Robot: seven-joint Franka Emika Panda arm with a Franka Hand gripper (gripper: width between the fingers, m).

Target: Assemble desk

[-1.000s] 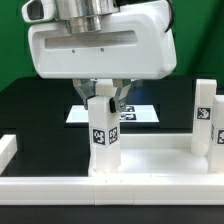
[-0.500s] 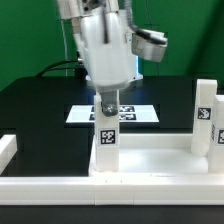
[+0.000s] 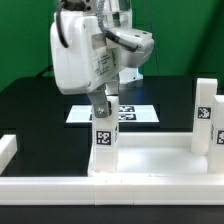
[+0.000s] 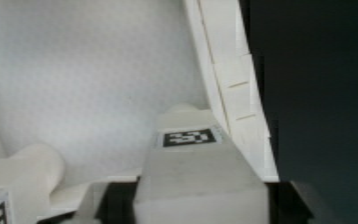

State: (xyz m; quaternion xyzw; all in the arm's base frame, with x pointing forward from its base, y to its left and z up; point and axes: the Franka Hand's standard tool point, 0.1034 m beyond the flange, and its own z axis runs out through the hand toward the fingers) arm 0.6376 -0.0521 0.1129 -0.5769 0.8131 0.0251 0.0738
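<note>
The pincer (image 3: 105, 103) is clenched on the top of an upright leg (image 3: 104, 135) standing in a corner socket of the desk top (image 3: 150, 160), which lies at the near edge of the black worktop (image 3: 30, 110). A second leg (image 3: 204, 115) stands at another corner. All parts look like rigid, smooth white plastic, light and probably slippery; square tagged posts are best gripped on opposite flat faces near the top
</note>
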